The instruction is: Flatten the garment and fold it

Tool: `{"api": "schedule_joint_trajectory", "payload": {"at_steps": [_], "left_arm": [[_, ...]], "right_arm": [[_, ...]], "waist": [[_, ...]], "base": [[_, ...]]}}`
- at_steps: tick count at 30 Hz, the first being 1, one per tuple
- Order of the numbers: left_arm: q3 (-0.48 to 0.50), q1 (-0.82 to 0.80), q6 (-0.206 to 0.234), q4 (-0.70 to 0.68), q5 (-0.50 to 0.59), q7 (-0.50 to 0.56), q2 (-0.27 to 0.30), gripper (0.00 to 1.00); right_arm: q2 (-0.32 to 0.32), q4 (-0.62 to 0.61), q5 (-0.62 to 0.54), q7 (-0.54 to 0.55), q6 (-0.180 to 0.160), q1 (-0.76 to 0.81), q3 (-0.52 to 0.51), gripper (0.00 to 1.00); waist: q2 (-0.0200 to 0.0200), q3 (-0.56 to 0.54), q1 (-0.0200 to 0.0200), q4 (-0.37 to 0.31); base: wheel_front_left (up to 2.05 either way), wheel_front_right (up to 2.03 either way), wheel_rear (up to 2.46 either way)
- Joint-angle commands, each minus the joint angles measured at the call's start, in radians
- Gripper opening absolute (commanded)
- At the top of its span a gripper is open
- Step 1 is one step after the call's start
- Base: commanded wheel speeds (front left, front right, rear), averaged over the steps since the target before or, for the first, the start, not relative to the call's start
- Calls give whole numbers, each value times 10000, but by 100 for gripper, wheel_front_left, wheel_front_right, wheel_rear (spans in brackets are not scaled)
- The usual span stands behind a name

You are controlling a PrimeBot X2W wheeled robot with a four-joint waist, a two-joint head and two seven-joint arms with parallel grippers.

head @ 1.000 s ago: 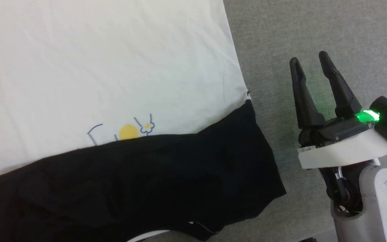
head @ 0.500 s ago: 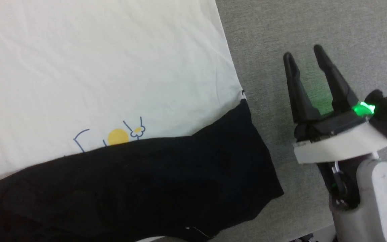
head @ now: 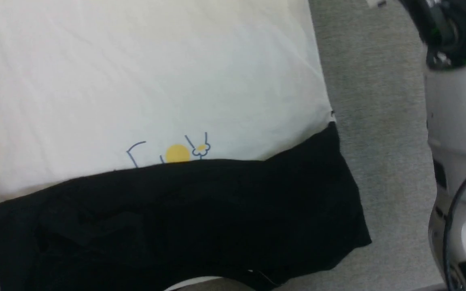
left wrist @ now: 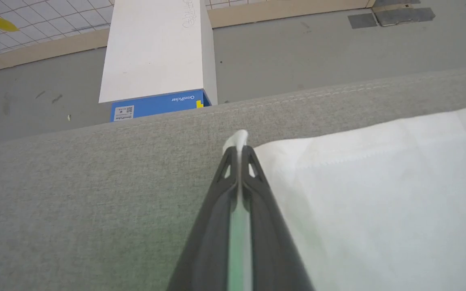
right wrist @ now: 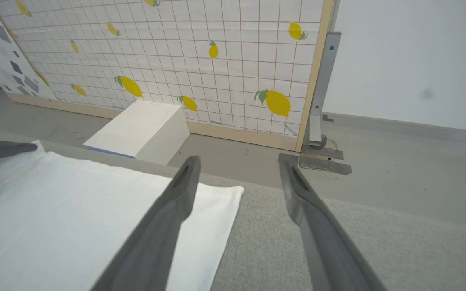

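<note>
Left wrist view: the left tool [left wrist: 239,148] pinches a white corner of the garment [left wrist: 378,194] at its tips; the cloth spreads rightward. The right tool [right wrist: 239,161] stands spread over the counter [right wrist: 378,242].

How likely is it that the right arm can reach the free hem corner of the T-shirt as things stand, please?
Probably yes. The right claw is open and poised just over that white corner of the T-shirt, with nothing lying between them on the grey surface.

The right gripper [right wrist: 239,161] hung with fingers spread wide over the grey surface [right wrist: 338,242]; the garment [right wrist: 75,226] lay partly beneath one finger.
</note>
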Motion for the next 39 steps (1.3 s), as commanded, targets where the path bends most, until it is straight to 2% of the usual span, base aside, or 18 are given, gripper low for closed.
{"api": "schedule_joint_trajectory", "payload": {"at_steps": [1, 9, 15, 20, 21, 22, 25, 26, 33, 39], "left_arm": [[-138, -229, -85, 19, -49, -188, -180, 0], [-768, -601, -303, -175, 69, -915, -837, 0], [-1081, -752, -376, -72, 39, -1375, -1302, 0], [-1270, -795, -437, 101, 78, -1723, -1469, 0], [-1294, -802, -457, 136, 71, -1784, -1493, 0], [-1308, -818, -466, 186, 58, -1877, -1530, 0], [-1333, -917, -518, 291, 93, -2215, -1540, 0], [-1332, -954, -534, 341, 93, -2337, -1545, 0], [-1252, -1091, -540, 743, 227, -3262, -1403, 0], [-931, -441, -540, 977, 65, -4281, -1152, 0]], "right_arm": [[7, 574, -215, 458, -13, -509, -25, 100], [7, 3030, -1711, 2996, -13, -2306, -534, 100], [7, 3878, -2801, 4127, -13, -2978, -1220, 100], [7, 4274, -3359, 4957, -13, -3297, -1598, 100], [7, 4290, -3520, 5076, -13, -3325, -1629, 89], [7, 4289, -3674, 5202, -13, -3340, -1683, 42], [7, 4199, -3880, 5487, -13, -3327, -1687, 5], [7, 4083, -3968, 5414, -13, -3330, -1688, 0], [7, 3630, -3808, 4044, -13, -3126, -1670, 0], [7, 3607, -2608, 2156, -13, -2349, -1197, 0]], "waist": [[107, 186, -1, 596], [107, 506, -1, 1698], [107, 659, -1, 2293], [107, 756, -1, 2475], [107, 771, -1, 2490], [107, 781, -1, 2503], [107, 825, -1, 2453], [107, 842, -1, 2432], [107, 713, -1, 2137], [107, -15, -1, 1773]], "base": [[0, 0, 0], [0, 0, 0], [0, 0, 0], [0, 0, 0], [0, 0, 0], [0, 0, 0], [0, 0, 0], [0, 0, 0], [0, 0, 0], [0, 0, 0]]}}
